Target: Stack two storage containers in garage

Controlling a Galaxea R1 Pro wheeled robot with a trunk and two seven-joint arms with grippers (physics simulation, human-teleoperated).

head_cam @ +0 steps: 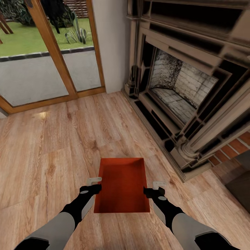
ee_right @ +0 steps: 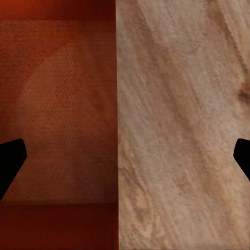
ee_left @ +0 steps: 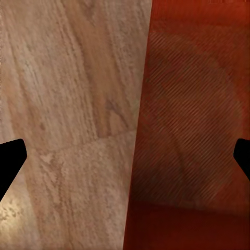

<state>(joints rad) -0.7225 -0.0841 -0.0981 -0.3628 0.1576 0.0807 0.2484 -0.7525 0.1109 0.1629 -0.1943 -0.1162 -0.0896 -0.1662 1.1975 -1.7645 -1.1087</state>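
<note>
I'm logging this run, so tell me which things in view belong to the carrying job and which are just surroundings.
Job:
storage container
left gripper at its one side wall
right gripper at the opposite wall
wood-plank floor of the living room

Surroundings:
fireplace
glass doors

Orange-red storage container (ee_right: 57,120) interior beside light wood-plank floor (ee_right: 182,130), straight wall edge dividing them. Faint rounded lighter patch on container's textured bottom. Dark tips of right gripper (ee_right: 125,159) at both edges, jaws spread wide, straddling container wall.
</note>
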